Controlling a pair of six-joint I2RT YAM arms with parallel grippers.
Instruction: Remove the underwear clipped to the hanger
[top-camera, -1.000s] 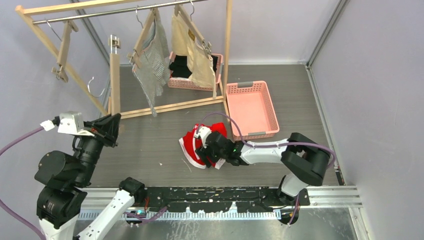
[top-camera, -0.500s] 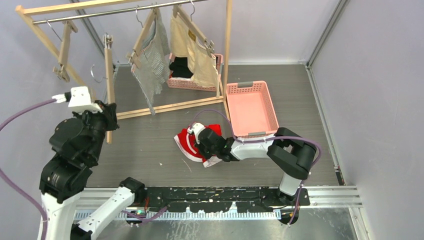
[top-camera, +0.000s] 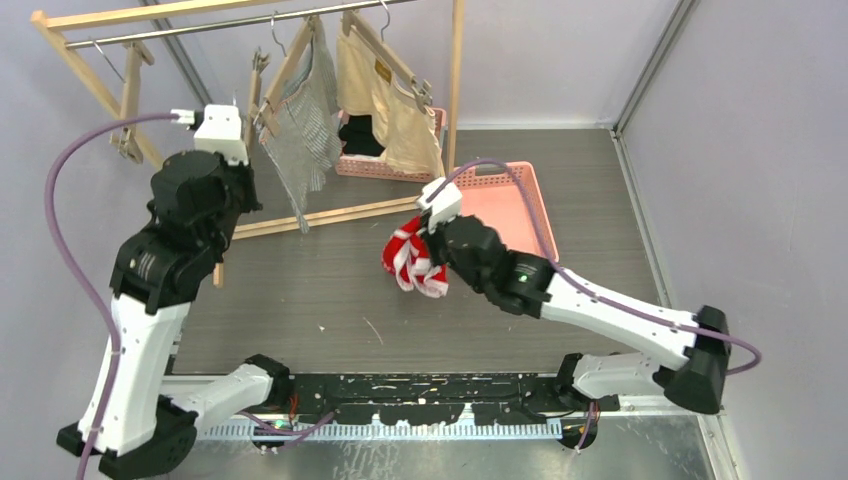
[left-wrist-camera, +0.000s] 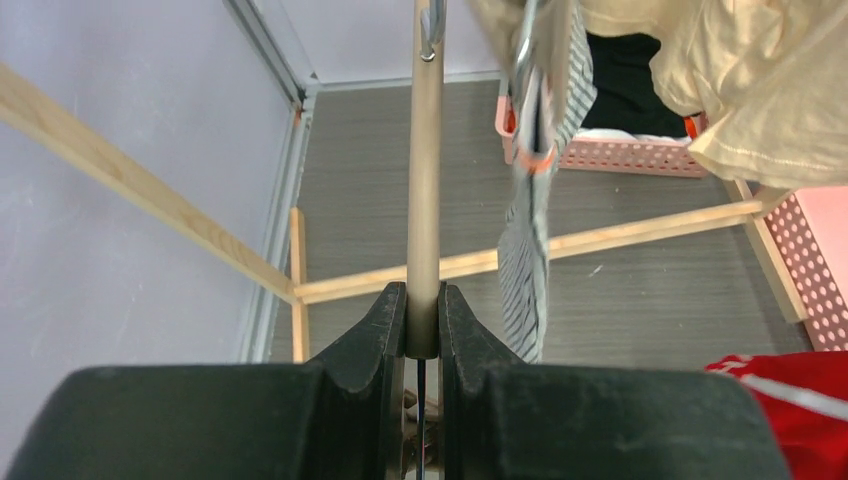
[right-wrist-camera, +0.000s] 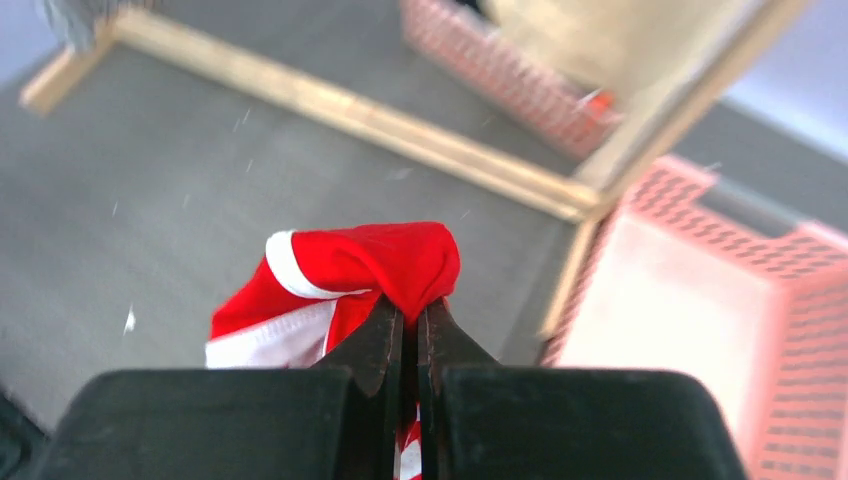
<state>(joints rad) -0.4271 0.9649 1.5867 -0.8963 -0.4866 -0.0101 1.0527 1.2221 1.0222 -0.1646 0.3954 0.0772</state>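
Note:
The red underwear (top-camera: 412, 262) with white trim hangs bunched in the air over the floor, and my right gripper (top-camera: 434, 243) is shut on its top fold (right-wrist-camera: 400, 262), jaws (right-wrist-camera: 408, 305) pinched together. My left gripper (left-wrist-camera: 422, 300) is shut on the end of a bare wooden hanger (left-wrist-camera: 425, 180), held up near the rail (top-camera: 256, 95). The grey-striped underwear (top-camera: 305, 130) and the beige underwear (top-camera: 385, 100) still hang clipped to their hangers on the rack. Both also show in the left wrist view, the striped piece (left-wrist-camera: 535, 220) just right of my held hanger and the beige piece (left-wrist-camera: 740, 90) further right.
An empty pink basket (top-camera: 500, 172) stands right of the rack, behind the red cloth. A second pink basket (top-camera: 360, 166) holding black clothes sits behind the rack. The wooden rack's base bar (top-camera: 340, 214) crosses the floor. Another bare hanger (top-camera: 125, 100) hangs at the left.
My right gripper shut on the red underwear and lifted it off the floor, up and toward the pink basket. My left arm carried the bare hanger back toward the rail.

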